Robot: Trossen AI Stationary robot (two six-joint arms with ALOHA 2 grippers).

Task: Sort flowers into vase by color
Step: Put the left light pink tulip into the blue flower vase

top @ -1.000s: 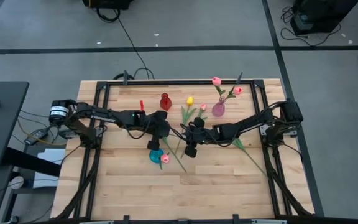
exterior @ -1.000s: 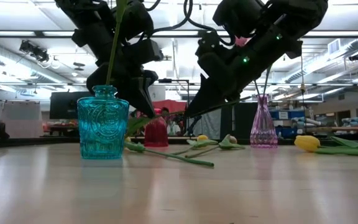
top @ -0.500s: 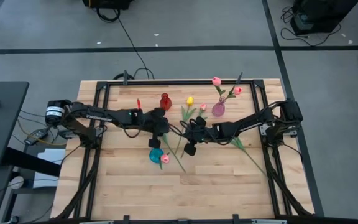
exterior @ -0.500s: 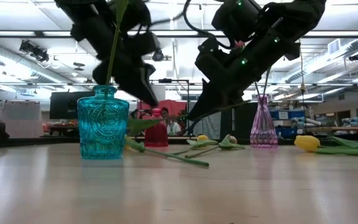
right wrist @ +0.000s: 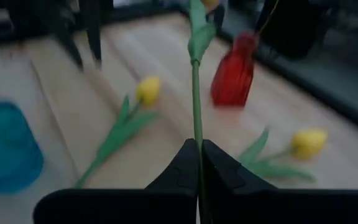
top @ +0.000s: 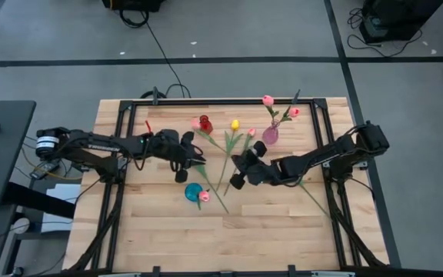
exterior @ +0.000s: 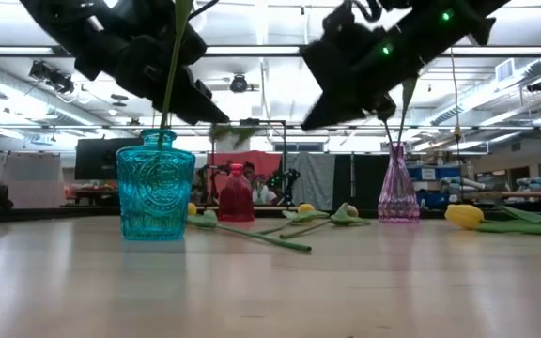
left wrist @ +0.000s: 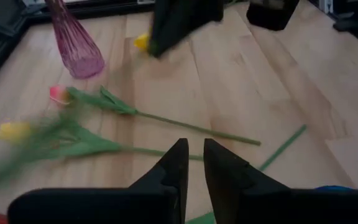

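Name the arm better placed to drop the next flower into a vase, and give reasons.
Right, probably. The right gripper is already shut on a flower stem, lifted above the table. The left gripper holds nothing, its fingers nearly together, hovering over flowers lying on the table.

Grey concrete floor (top: 229, 38) all around the wood table (top: 168, 231), dark tape lines across it, black cable (top: 164, 54) trailing off. Long ceiling lights (exterior: 280, 52) overhead, cluttered benches (exterior: 524, 192) way back.

Robotics lab, open-plan.
Beyond the wooden table (top: 160, 223) in its black metal frame (top: 129, 108): grey floor with taped lines (top: 206, 60), trailing cables (top: 164, 58), ceiling strip lights (exterior: 270, 49), cluttered benches behind.
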